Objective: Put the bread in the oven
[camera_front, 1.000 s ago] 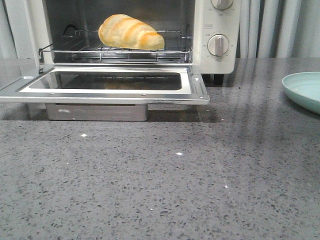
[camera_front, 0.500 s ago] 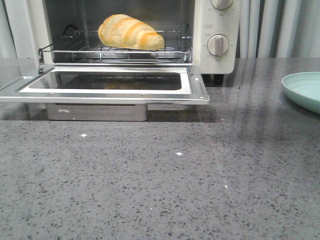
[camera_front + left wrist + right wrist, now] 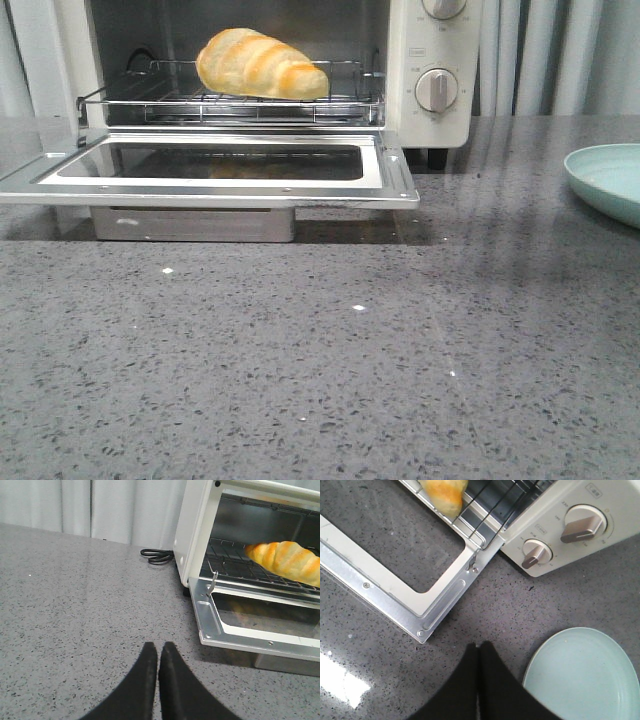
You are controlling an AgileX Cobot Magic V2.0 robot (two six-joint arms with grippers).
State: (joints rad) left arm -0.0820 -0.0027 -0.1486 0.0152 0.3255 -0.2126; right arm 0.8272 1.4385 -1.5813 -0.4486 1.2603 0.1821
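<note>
The bread [image 3: 262,64] lies on the wire rack [image 3: 230,103] inside the oven [image 3: 435,70], door [image 3: 215,170] dropped open; both grippers — left [image 3: 158,652], right [image 3: 479,652] — pressed together, holding nothing, above the counter [image 3: 320,370]; a plate [image 3: 580,675] sits beside the right one.

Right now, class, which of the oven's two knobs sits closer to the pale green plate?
The lower knob on the oven: it sits fully in view beneath the upper knob, nearer the countertop where the plate rests.

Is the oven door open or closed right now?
Open. The oven door lies folded down flat, glass facing up, and the bread sits on the wire rack inside.
</note>
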